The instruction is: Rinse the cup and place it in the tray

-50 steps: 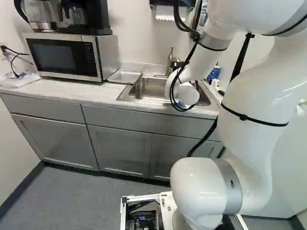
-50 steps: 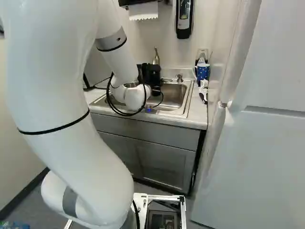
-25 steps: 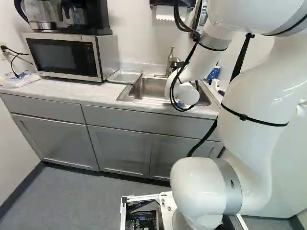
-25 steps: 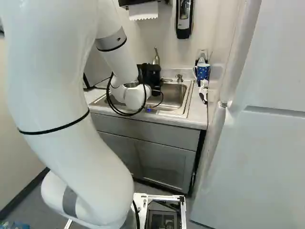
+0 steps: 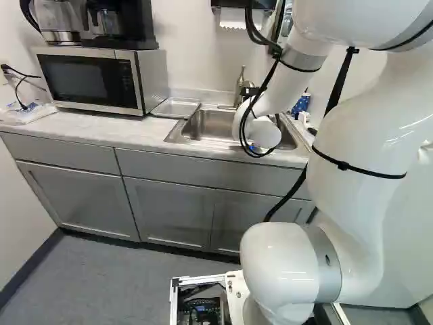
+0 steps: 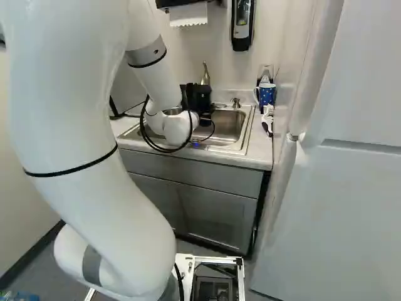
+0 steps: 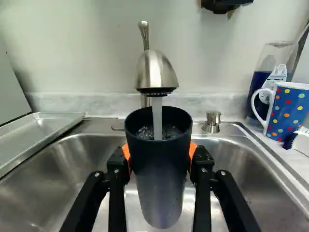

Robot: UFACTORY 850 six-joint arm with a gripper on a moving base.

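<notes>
Compared with the base views of the past second, no displacement is found: the arm (image 5: pixel 358 128) stands unshifted against its lowest joint, and the base (image 5: pixel 236 290) has not moved. The hold under the faucet (image 7: pixel 153 72) is therefore steady, consistent with a rinse in progress. The gripper (image 7: pixel 160 151) is closed on a dark tumbler (image 7: pixel 161 186), the orange pads (image 7: pixel 192 150) pressing it from both sides. The tumbler is roughly upright above the sink (image 7: pixel 241 169), its mouth directly beneath the spout; a water stream (image 7: pixel 157 118) enters it and the surface inside is churning. Placement is outstanding: the metal tray (image 5: pixel 176 107) lies beside the sink, toward the microwave (image 5: pixel 95 79). In my judgement, the task is near its middle, and the tumbler next wants tipping out over the sink before transfer. Added water weight and wet walls could let it slip between the pads, and a hasty lift could strike the spout.
</notes>
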